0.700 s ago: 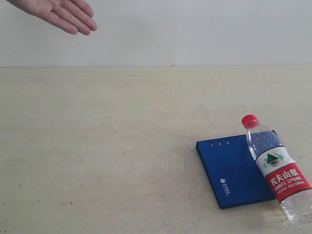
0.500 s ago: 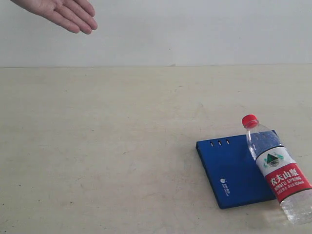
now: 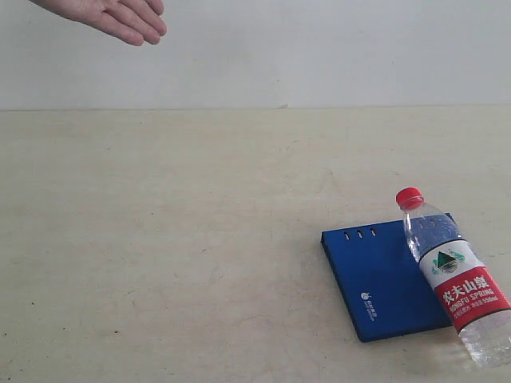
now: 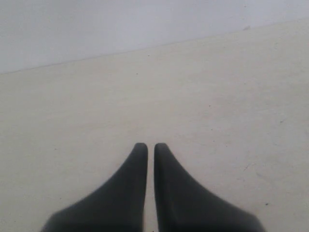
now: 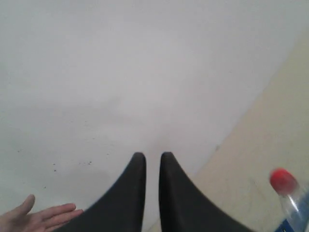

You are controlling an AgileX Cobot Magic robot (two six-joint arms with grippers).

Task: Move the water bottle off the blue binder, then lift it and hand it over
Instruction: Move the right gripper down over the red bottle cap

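The water bottle, clear with a red cap and a red-and-white label, lies on its side across the right part of the blue binder, its base reaching past the binder's near right corner. The right wrist view catches only its red cap and neck at the picture's edge. Neither arm shows in the exterior view. My left gripper is shut over bare table, with nothing between its fingers. Away from the bottle, my right gripper is shut and empty, pointing toward the white wall.
A person's open hand hovers at the far left, above the table's back edge; its fingers also show in the right wrist view. The beige table stretches left of the binder. A white wall stands behind.
The person's hand has drifted slightly up and to the right. The bottle and binder have not moved.
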